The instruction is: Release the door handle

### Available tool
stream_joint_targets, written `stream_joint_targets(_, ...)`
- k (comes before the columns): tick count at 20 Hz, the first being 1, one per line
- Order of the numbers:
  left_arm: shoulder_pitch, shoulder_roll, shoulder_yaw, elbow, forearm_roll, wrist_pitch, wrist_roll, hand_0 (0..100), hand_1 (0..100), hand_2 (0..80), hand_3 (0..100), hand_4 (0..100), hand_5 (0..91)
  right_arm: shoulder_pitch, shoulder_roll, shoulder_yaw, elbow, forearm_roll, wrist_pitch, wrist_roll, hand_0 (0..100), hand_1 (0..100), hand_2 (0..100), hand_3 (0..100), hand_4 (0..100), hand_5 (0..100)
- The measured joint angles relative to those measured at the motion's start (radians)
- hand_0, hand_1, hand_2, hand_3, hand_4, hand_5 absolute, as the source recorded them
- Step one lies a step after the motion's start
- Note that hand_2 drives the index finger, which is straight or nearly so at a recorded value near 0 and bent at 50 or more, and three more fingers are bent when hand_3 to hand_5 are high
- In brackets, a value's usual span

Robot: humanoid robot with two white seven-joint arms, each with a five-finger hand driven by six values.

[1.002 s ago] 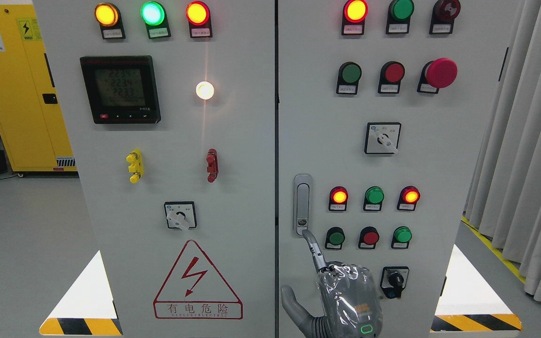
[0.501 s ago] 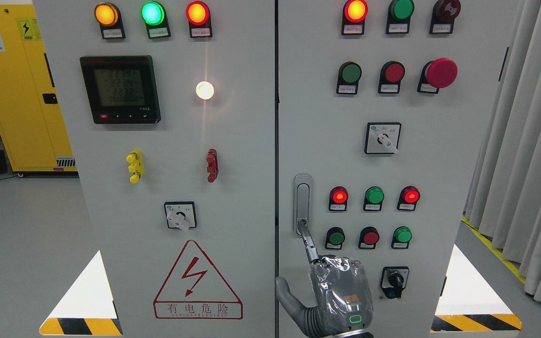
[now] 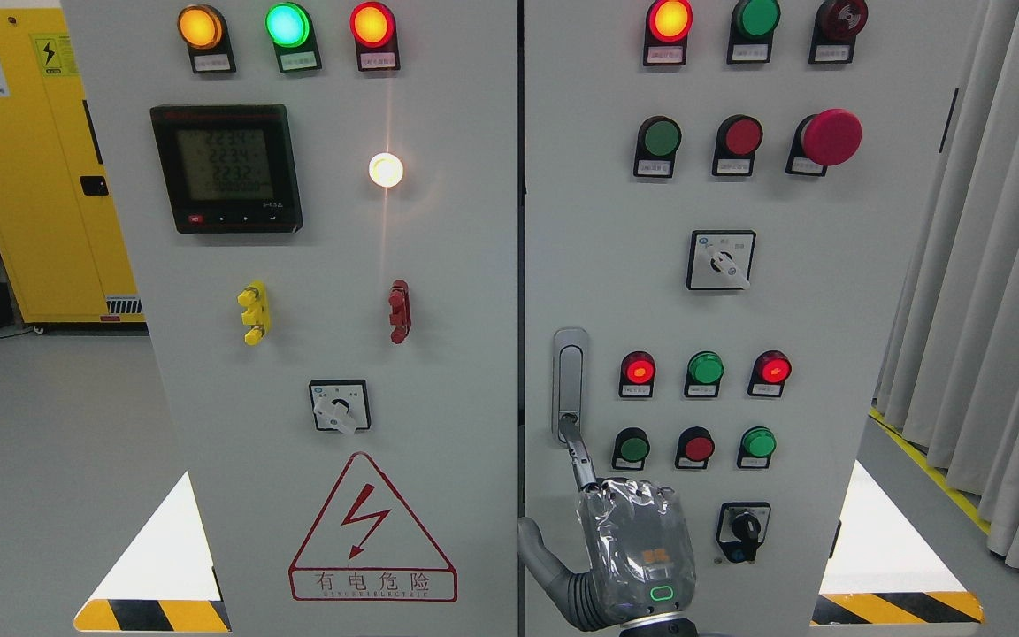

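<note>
Because its index finger [image 3: 577,458] points up and touches the lock button at the foot of the door handle [image 3: 570,385], the right hand [image 3: 629,553] grasps nothing; the other fingers look curled, thumb out to the side. That handle is a slim, upright metal bar recessed in the smooth grey cabinet door [image 3: 828,336], just right of the door seam. Crinkled clear film wraps the hand's back.

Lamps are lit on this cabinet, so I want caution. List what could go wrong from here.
1. Only one fingertip of the right hand is at the lower end of the door handle. It could slip off without freeing the handle.
2. The green button sits just right of that finger, so sideways drift might press it.
3. The key switch is beside the knuckles and could be bumped.
</note>
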Motion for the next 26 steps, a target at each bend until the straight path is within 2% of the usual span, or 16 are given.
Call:
stream_joint_targets(15, 0.0, 0.0, 0.0, 0.0, 0.0, 0.0, 0.0, 12, 56, 0.0, 0, 0, 0.0, -0.022, 0.004, -0.005, 0.026, -0.004, 0.014, 0.006, 34, 31, 0, 100, 100, 100)
stream_joint_targets(26, 0.0, 0.0, 0.0, 0.0, 0.0, 0.0, 0.0, 12, 56, 0.0, 0, 0, 0.0, -0.015, 0.005, -0.007, 0.03, -0.007, 0.016, -0.007, 34, 31, 0, 100, 100, 100)
